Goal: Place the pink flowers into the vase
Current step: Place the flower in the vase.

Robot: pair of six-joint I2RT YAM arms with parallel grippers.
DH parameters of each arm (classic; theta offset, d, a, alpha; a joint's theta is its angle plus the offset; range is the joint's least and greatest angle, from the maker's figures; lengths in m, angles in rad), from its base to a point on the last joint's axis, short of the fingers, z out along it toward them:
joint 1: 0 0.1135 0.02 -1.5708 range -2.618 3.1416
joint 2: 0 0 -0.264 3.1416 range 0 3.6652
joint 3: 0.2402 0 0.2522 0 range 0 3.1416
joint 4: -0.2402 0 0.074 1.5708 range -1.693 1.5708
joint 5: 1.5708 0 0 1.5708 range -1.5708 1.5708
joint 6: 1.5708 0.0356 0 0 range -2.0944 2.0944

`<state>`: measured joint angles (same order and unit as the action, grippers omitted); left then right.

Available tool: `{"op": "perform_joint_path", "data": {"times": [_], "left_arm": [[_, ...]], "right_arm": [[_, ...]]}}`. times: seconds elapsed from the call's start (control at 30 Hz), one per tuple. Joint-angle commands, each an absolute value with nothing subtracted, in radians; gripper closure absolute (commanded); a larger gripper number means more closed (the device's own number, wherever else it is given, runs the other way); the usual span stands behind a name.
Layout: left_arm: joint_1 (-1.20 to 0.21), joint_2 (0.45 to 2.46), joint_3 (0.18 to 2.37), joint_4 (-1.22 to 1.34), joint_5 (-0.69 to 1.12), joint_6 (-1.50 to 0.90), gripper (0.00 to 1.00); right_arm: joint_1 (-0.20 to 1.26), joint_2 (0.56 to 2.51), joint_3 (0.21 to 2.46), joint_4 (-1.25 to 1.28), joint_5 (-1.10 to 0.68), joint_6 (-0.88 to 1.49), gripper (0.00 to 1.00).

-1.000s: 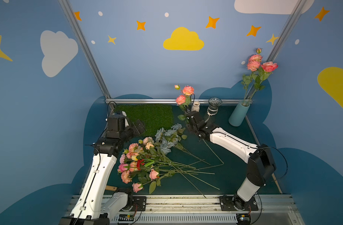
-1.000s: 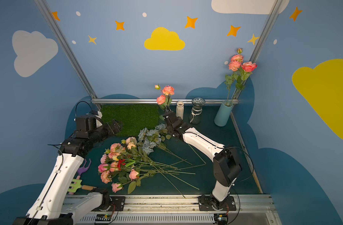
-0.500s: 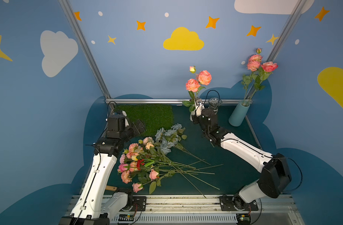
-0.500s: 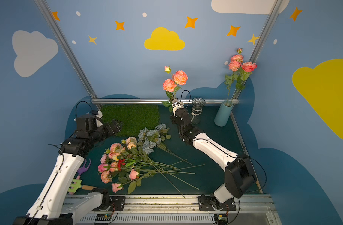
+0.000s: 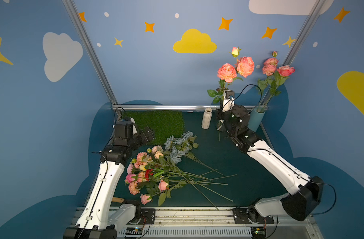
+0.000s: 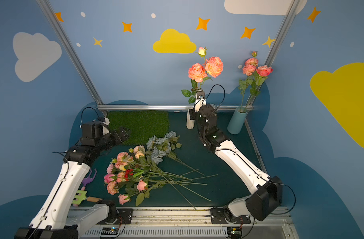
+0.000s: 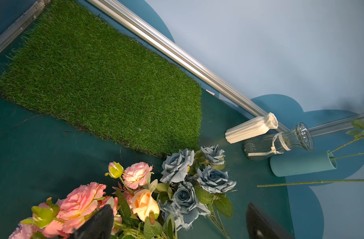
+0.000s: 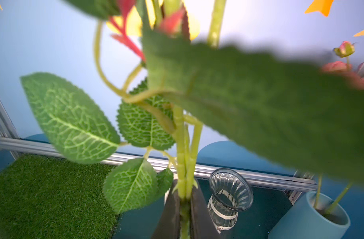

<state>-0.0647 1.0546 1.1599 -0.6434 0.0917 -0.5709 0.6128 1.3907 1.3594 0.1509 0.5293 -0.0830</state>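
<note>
Fingers of my right gripper (image 8: 184, 192) are clenched on the green stem of one salmon-pink ruffled flower sprig (image 5: 226, 72), held upright near the teal cylindrical vase (image 5: 256, 121), where two pink-flowered stems (image 5: 285, 70) already stand. More pink flowers (image 5: 140, 157) lie heaped on the dark green table (image 5: 228, 159). My left gripper (image 5: 148, 133) is released, empty.

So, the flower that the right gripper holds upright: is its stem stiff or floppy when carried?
Probably fairly stiff: the stem stands straight above the right gripper, with no droop. The two big blooms likely make it top-heavy, so it may pivot in the narrow grip.
</note>
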Motion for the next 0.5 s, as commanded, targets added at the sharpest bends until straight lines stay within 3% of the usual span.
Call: {"op": "perform_joint_path", "data": {"times": [0.0,0.47], "left_arm": [[-0.058,1.068,1.16,-0.63,0.162,-0.534,0.0],[-0.04,1.099,1.159,-0.65,0.156,-0.523,0.0]], "right_arm": [[0.583,1.35,1.4,0.131,0.59,-0.107,1.0],[0.48,1.247,1.394,0.172,0.649,-0.174,1.0]]}}
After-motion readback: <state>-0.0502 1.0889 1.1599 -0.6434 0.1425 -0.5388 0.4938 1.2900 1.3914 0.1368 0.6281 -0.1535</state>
